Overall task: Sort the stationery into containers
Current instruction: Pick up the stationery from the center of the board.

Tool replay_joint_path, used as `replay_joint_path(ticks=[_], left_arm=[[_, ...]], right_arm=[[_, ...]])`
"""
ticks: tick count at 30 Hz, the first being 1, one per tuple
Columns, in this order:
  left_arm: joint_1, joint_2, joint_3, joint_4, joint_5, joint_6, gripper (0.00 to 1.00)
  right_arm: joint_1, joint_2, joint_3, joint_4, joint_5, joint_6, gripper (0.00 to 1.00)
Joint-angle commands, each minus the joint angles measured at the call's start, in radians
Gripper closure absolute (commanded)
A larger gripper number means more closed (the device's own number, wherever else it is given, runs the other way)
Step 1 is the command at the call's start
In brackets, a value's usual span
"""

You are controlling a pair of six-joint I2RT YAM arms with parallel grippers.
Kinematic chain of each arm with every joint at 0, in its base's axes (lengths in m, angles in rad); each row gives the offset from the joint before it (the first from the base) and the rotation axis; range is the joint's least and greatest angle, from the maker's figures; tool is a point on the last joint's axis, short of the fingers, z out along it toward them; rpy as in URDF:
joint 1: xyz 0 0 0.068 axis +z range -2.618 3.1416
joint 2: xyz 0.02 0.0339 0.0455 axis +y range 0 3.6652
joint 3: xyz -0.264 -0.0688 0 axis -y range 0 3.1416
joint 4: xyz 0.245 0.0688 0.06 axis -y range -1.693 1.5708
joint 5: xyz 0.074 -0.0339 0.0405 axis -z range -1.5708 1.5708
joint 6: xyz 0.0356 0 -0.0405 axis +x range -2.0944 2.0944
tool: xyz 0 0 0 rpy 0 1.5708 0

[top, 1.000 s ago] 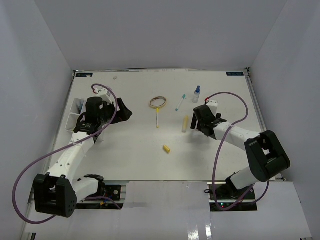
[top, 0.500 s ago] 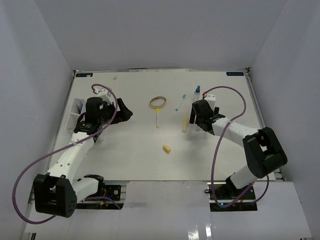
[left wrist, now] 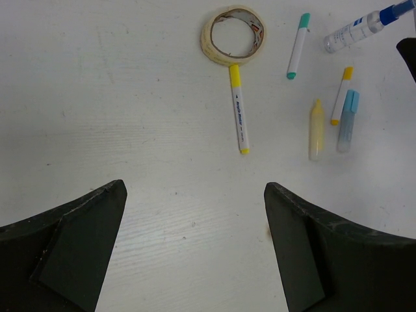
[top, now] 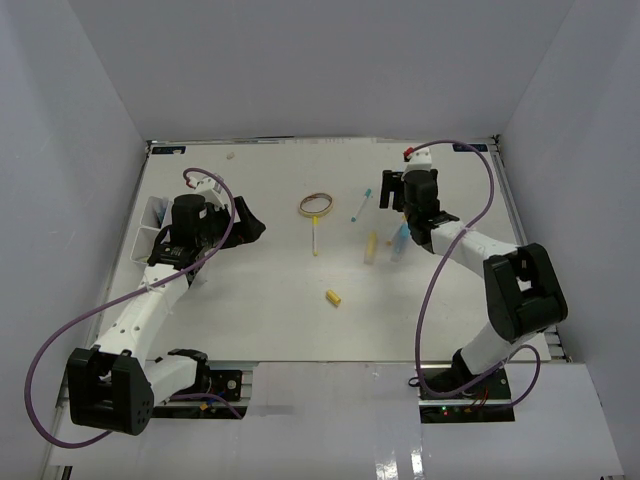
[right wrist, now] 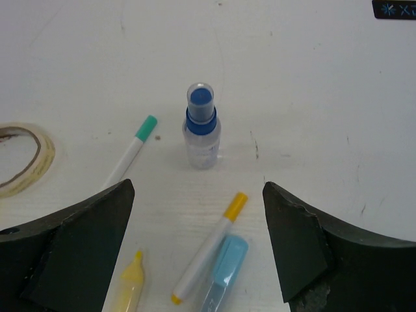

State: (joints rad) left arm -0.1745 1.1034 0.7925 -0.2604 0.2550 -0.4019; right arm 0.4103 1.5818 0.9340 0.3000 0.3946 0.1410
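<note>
An upright clear bottle (right wrist: pixel 200 127) with a blue cap stands just ahead of my right gripper (right wrist: pixel 198 188), which is open and holds nothing. Between and below its fingers lie a yellow-capped white pen (right wrist: pixel 208 250), a light-blue-capped pen (right wrist: pixel 224 273) and a yellow highlighter (right wrist: pixel 127 286). A teal-capped pen (top: pixel 360 205) lies to their left. The tan tape ring (top: pixel 316 205) touches a yellow-tipped pen (top: pixel 315 235). A yellow eraser (top: pixel 333 297) lies nearer the front. My left gripper (left wrist: pixel 195 195) hangs open above bare table. The white container tray (top: pixel 155 218) sits at the left edge, partly hidden by the left arm.
White walls close in the table on the left, back and right. The right arm (top: pixel 470 250) stretches along the right side. The left arm's purple cable (top: pixel 60 340) loops out over the near left.
The right arm has swung its wrist toward the back of the table, over the bottle, uncovering the pens it hid. The left arm has not moved.
</note>
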Motion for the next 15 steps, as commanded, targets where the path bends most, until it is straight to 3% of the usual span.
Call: replay_joint_path(ticks=[1,15], left_arm=[[-0.002,-0.016,-0.006,0.009,0.006,0.000,0.02],[-0.002,0.006,0.001,0.006,0.004,0.006,0.02]], right_arm=[[-0.042,0.065,0.045,0.178,-0.117,-0.087,0.14],[-0.102,0.293,0.163,0.309,-0.241,-0.129,0.16]])
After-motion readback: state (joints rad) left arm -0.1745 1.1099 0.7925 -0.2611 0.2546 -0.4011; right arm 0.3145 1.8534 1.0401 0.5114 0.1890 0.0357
